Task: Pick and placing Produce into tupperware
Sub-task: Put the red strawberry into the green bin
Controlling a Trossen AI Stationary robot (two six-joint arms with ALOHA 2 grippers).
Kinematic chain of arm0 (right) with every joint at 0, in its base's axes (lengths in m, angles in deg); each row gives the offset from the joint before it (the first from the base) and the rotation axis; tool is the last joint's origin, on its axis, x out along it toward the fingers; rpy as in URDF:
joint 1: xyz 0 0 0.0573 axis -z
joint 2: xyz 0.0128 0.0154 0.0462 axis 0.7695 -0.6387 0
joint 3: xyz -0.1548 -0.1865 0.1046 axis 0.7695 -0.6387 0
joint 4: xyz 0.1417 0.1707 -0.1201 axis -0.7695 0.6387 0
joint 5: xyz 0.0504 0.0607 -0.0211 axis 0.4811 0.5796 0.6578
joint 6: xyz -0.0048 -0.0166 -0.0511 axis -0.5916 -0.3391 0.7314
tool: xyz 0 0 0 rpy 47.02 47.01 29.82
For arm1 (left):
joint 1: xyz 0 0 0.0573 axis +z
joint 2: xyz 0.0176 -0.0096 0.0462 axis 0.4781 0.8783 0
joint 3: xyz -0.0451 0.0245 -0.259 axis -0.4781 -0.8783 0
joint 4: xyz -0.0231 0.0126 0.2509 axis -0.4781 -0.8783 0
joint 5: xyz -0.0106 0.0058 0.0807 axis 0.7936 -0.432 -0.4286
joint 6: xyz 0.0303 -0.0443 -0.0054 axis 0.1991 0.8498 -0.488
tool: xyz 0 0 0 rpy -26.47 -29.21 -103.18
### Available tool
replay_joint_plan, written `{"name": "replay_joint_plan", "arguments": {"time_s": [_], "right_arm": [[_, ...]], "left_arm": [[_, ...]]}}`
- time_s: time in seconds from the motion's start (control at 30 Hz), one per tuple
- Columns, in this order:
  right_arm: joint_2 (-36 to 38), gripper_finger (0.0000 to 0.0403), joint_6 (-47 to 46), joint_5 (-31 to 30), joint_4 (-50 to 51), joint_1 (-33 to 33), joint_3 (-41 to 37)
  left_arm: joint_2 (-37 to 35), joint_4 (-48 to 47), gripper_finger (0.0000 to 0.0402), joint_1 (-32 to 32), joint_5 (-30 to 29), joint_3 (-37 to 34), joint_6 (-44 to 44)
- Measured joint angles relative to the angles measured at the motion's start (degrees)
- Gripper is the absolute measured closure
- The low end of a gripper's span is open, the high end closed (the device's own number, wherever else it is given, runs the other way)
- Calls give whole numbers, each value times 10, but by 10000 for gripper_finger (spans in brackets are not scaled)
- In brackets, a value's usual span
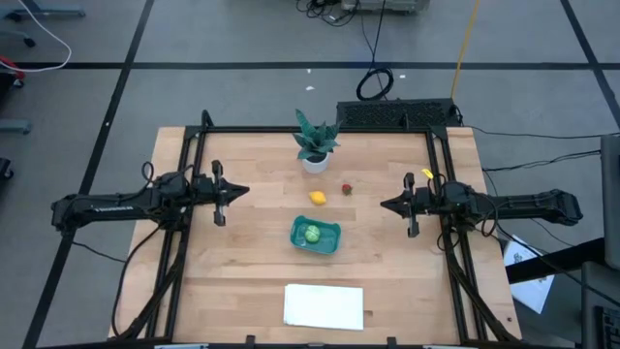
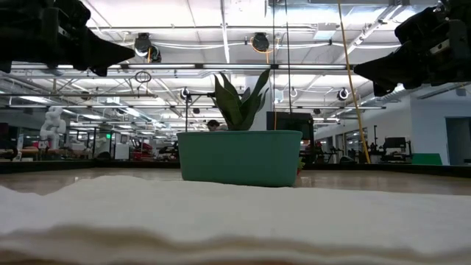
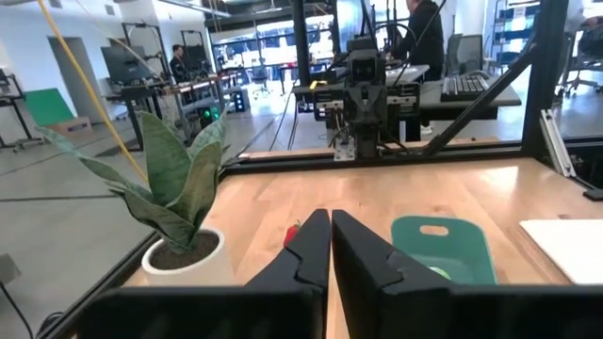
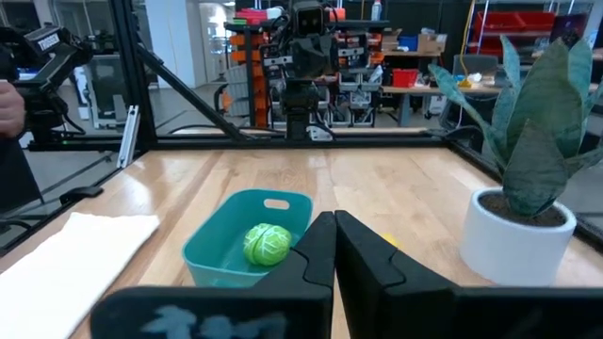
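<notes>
I've got the teal tupperware [image 1: 316,236] sitting mid-counter, w/ the round light-green piece [image 1: 312,233] inside it, resting on the bottom. Nothing else in there that I can see. The yellow lemon-like piece [image 1: 318,198] is out on the wood just beyond the container, toward the plant. The small dark red piece [image 1: 346,189] lies near it, a bit to the right-arm side, also on bare wood.

The potted plant [image 1: 316,143] w/ spiky green leaves stands in a white pot at the far middle of the counter [image 1: 242,262]. A white flat sheet [image 1: 324,306] lies at the near edge, apart from the tupperware. The counter is light wood w/ a black frame round it. Beyond it I see grey floor w/ cables, and in the low view an open workshop w/ ceiling lights, racks and desks. A person stands at a desk far back in the left wrist view.

Left pincer [image 1: 239,191] hovers over the counter's left side, fingers closed together, holding nothing. Right pincer [image 1: 387,205] hovers over the right side, likewise closed and empty. Both are well apart from the produce.
</notes>
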Motion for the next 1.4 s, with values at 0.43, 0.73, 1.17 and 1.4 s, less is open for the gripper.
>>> {"name": "replay_joint_plan", "arguments": {"time_s": [0.43,0.73,1.17,1.4], "right_arm": [[-41,403,-8,-75,-101,2,0],[-86,403,-17,-73,-105,50,49],[-207,403,-13,9,-43,164,183],[-303,403,-9,68,-17,209,265]], "left_arm": [[0,0,376,0,-1,0,-3],[0,0,376,0,-2,0,-4],[0,0,376,0,-7,0,-18],[0,0,376,0,-7,0,-19]]}}
